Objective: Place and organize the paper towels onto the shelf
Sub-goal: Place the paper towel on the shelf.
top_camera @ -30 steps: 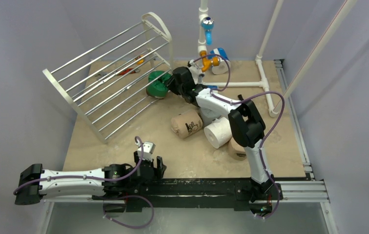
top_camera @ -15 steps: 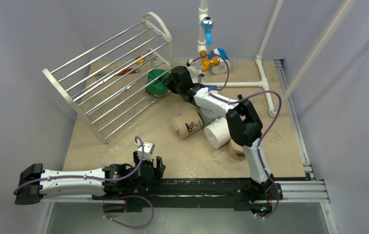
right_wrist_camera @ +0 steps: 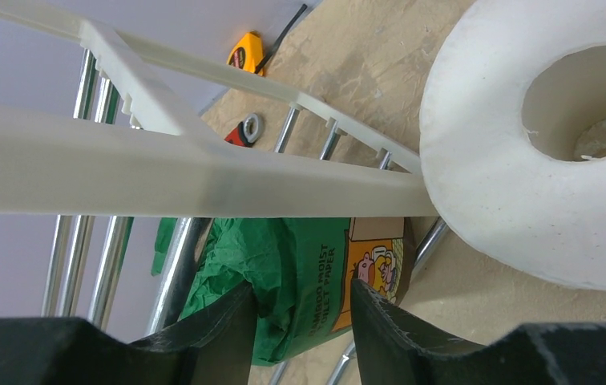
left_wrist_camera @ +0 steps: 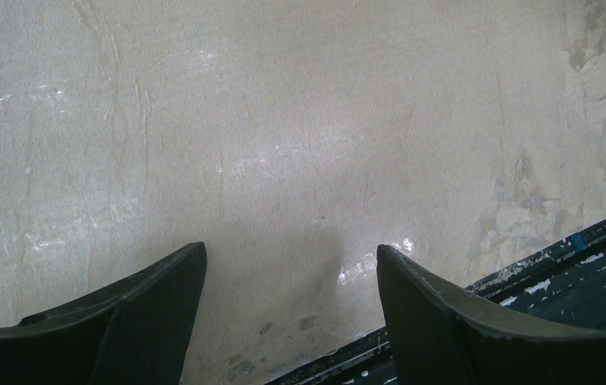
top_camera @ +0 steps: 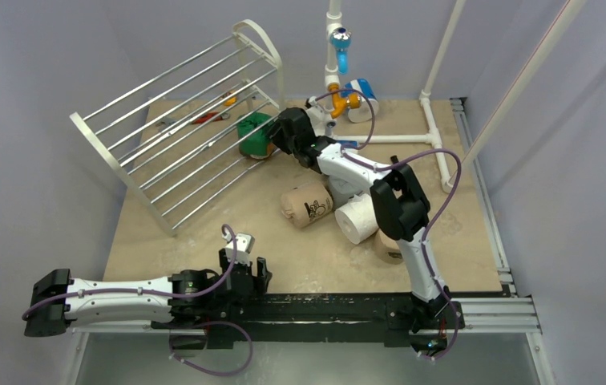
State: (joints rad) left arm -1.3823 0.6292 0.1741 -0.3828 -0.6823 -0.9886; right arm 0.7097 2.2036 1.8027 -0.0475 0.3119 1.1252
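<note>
right end effector (right_wrist_camera: 300,301) released the green-wrapped roll (top_camera: 253,135) at upper centre, apparently to load the shelf (right_wrist_camera: 83,168); left end effector (left_wrist_camera: 292,257) gaped empty.

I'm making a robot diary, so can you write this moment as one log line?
right gripper: releasing green roll, at shelf | left gripper: open, above table

The shelf frame (right_wrist_camera: 83,168) hides part of the green roll (right_wrist_camera: 284,257).
</note>
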